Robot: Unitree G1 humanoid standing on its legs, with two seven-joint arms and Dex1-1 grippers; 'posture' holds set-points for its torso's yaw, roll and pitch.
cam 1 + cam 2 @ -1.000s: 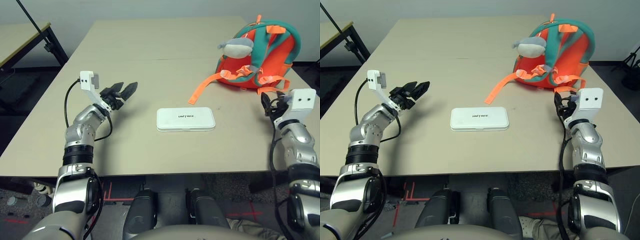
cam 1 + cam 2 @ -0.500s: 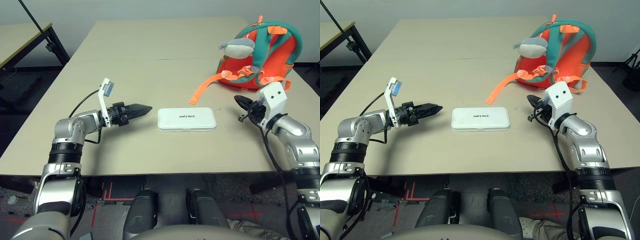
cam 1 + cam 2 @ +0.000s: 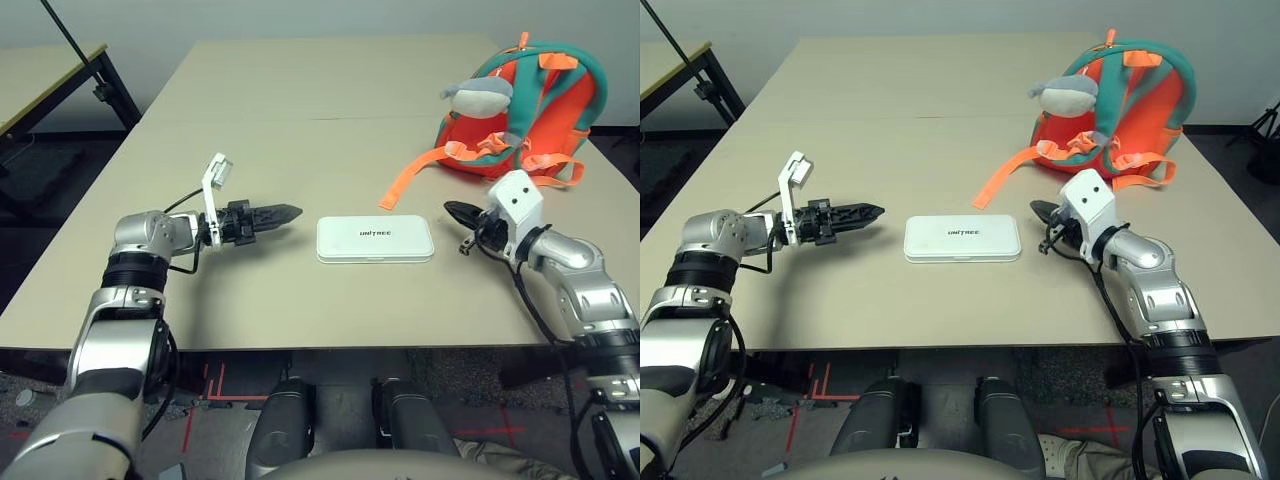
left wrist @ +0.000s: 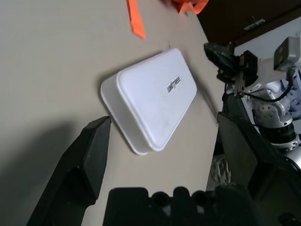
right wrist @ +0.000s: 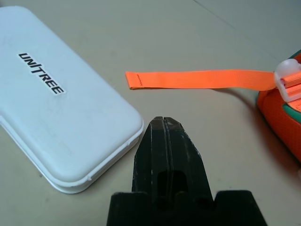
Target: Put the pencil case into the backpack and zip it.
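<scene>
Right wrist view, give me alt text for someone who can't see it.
The right gripper, fingers pressed shut, points at bare table between the white UNITREE pencil case and the backpack, whose orange strap lies flat beyond the fingertips.

A beige table stands before a pale wall, a black-legged side table beside it.

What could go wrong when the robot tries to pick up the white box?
The pencil case lies flat on the table, so fingers may slide over it instead of gripping. The right gripper is shut beside one end; if it pushes, the case may skid toward the left gripper, which is open at the other end. The orange strap trails close to the case and might get snagged. The backpack shows no visible opening, so putting the case in may be hard.
</scene>
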